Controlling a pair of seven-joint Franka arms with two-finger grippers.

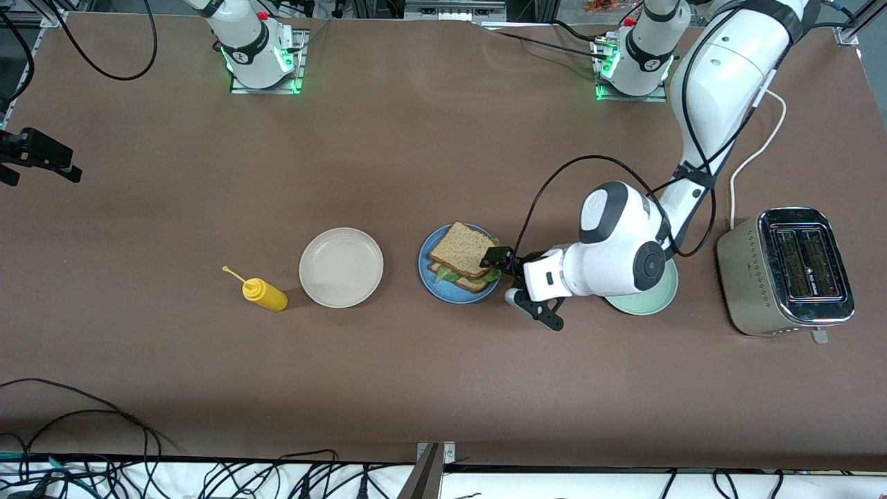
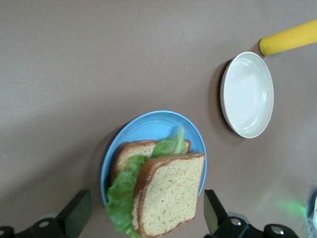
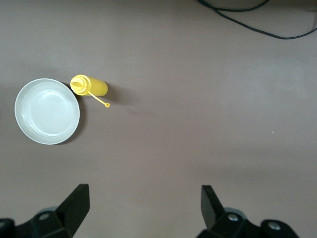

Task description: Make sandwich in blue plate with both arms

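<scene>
Left gripper (image 1: 521,285) open beside sandwich (image 1: 466,257) — 2 slices, 3 plates.

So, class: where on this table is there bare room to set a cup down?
Bare: the table nearer the camera than the plates, and between bottle and right pincer. Crowded: blue plate to toaster, under the open left pincer.

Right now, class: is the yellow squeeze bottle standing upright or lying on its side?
Standing upright. The yellow squeeze bottle stands on the table beside the beige-white plate, nozzle pointing away from it.
</scene>
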